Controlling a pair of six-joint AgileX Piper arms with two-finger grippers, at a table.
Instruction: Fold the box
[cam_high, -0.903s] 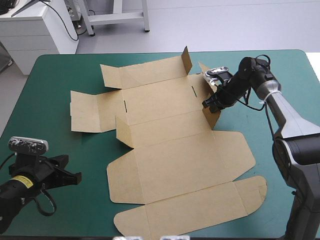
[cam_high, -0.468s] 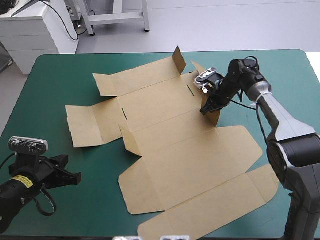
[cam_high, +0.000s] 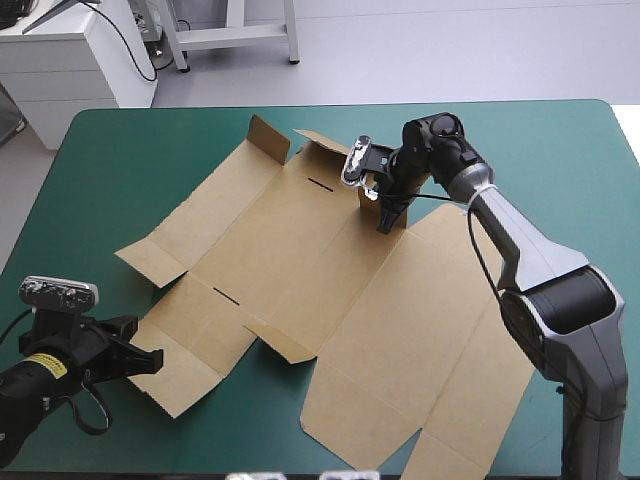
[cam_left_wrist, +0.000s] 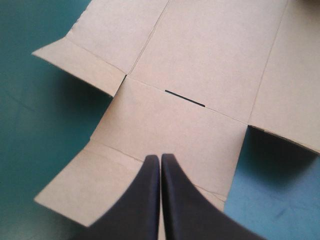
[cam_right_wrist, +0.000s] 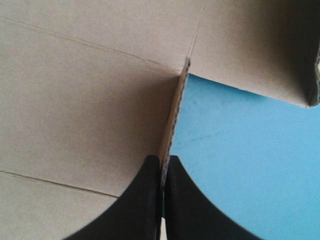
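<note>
The brown box (cam_high: 330, 290) lies as a cut flat sheet slanting across the teal-green table, from the far left to the near right. My right gripper (cam_high: 386, 222) is at the sheet's far middle, shut on a raised side flap. The flap's edge (cam_right_wrist: 175, 115) runs up from between the right gripper's (cam_right_wrist: 164, 164) black fingers. My left gripper (cam_high: 152, 359) rests at the near left, shut with nothing in it. Its tips (cam_left_wrist: 160, 158) sit over the sheet's nearest flap (cam_left_wrist: 75, 185). A thin slot (cam_left_wrist: 185, 98) is cut in the board ahead of them.
Two small flaps (cam_high: 268, 138) stand up at the sheet's far end. The near right part of the sheet (cam_high: 440, 440) reaches the table's front edge. Bare teal-green cover (cam_high: 570, 170) shows to the right of the right arm and at the far left (cam_high: 120, 170).
My right gripper moved left holding the flap and swung the whole sheet around: its far end went left, its near end right. One flap now lies under my unmoved left gripper's tips.
</note>
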